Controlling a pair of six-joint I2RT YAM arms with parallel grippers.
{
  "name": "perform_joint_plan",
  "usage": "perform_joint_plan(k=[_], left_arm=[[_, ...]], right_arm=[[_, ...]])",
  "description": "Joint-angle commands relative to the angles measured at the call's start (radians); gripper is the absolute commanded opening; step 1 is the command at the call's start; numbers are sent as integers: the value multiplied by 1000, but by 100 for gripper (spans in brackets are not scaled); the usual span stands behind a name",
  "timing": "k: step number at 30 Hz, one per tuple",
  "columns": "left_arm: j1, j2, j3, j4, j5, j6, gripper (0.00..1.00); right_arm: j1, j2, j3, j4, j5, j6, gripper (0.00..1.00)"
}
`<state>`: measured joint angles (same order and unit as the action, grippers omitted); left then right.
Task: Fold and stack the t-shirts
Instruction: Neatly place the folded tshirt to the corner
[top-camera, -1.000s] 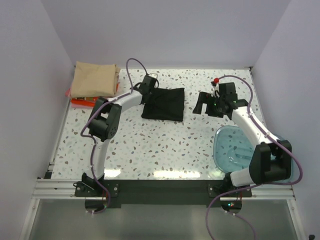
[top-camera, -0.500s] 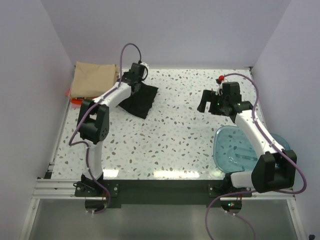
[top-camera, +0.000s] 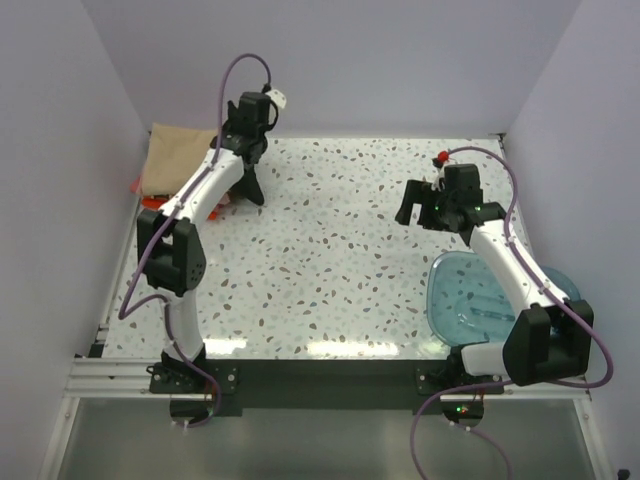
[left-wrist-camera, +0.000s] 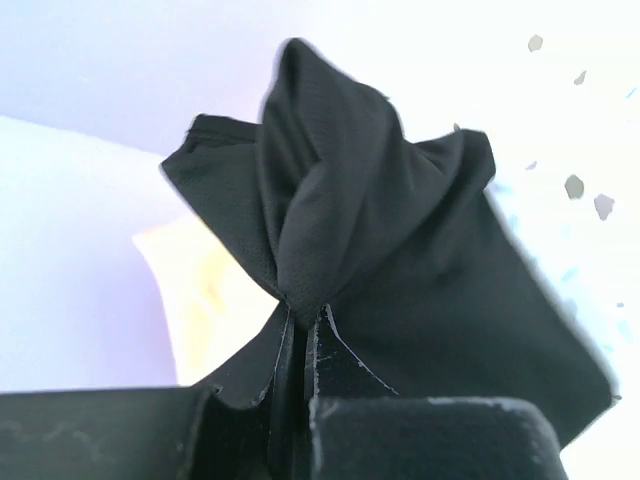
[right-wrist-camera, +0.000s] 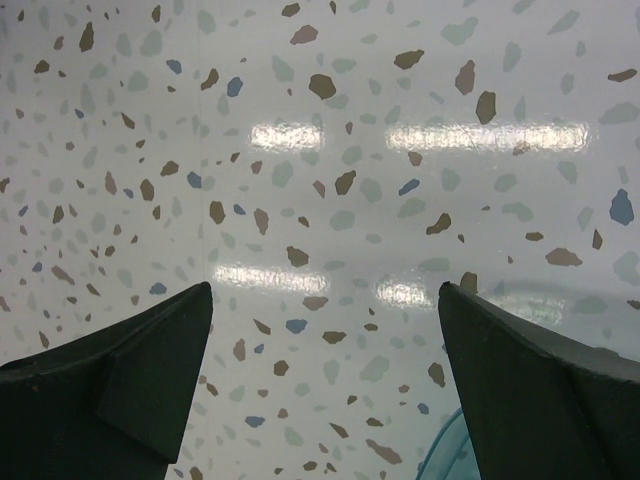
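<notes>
Tan t-shirt (top-camera: 178, 158): folded, in the far left corner of the table (top-camera: 330, 270).
Red-orange t-shirt (top-camera: 152, 205): under the tan one, showing at the left edge.
Left fingers (left-wrist-camera: 325, 350): pinched together on a bunch of cloth.
Black t-shirt (left-wrist-camera: 400, 250): hangs gathered from the left fingers, just beside the tan one.
Right fingers (top-camera: 407, 205): spread wide, holding nothing, above the table's right half.
Teal bowl (top-camera: 470, 300): by the right edge, toward the near corner.
</notes>
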<state>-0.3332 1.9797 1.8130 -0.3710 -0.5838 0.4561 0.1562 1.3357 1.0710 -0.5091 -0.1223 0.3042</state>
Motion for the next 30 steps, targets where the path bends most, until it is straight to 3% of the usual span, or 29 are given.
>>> perform_joint_plan(k=[1, 14, 30], left_arm=[[16, -59, 132, -32, 2, 41, 0], [72, -130, 190, -85, 28, 72, 0], [333, -177, 11, 17, 286, 24, 0]], right_arm=[[2, -7, -5, -2, 4, -7, 98], [0, -10, 0, -9, 6, 1, 99], [3, 42, 17, -14, 9, 6, 99]])
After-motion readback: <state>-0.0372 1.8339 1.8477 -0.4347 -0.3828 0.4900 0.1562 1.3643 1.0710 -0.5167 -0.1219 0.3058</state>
